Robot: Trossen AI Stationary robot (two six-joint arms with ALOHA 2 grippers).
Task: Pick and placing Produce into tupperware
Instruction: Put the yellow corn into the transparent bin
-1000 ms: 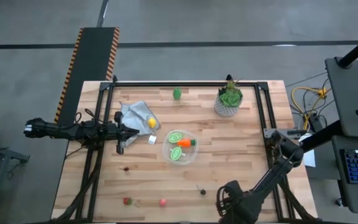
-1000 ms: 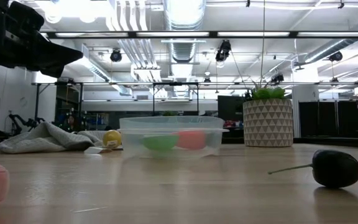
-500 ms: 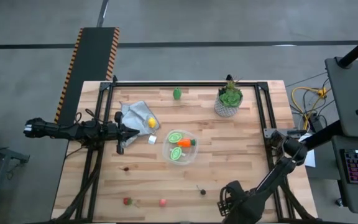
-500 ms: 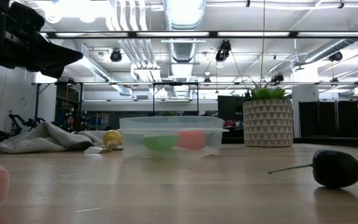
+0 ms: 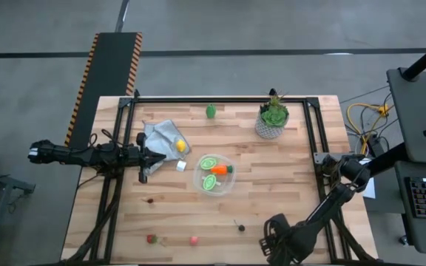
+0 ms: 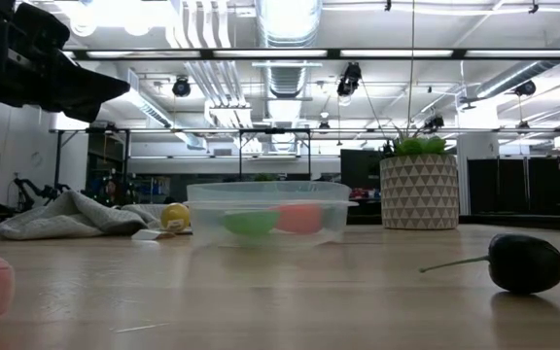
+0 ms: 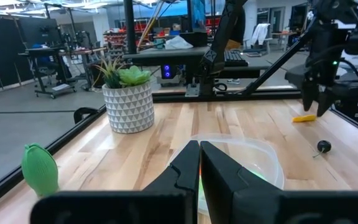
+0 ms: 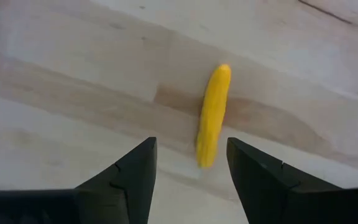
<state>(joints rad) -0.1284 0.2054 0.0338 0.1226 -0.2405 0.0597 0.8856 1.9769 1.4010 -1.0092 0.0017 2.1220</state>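
Note:
The clear tupperware (image 5: pixel 214 174) stands mid-table and holds an orange piece and green slices. Loose produce lies around it: a yellow one (image 5: pixel 180 145) on a grey cloth, a green one (image 5: pixel 211 111) near the far edge, and red (image 5: pixel 151 238), pink (image 5: pixel 194 239) and dark stalked (image 5: pixel 241 227) pieces near the near edge. My right gripper (image 8: pixel 190 146) is open at the near edge, pointing down, and a long yellow piece (image 8: pixel 213 115) lies flat on the table just past its fingertips. My left gripper (image 7: pixel 199 163) is shut and hovers left of the tupperware (image 7: pixel 244 155).
A potted plant (image 5: pixel 273 118) stands at the far right. A small white cube (image 5: pixel 182 166) lies between the grey cloth (image 5: pixel 161 137) and the tupperware. A tiny dark piece (image 5: pixel 150 199) lies on the left. A black metal frame (image 5: pixel 316 140) borders the table.
My right arm's elbow has swung a little toward the table's right edge, while its gripper has stayed over the near edge. The produce and the tupperware have kept their places.

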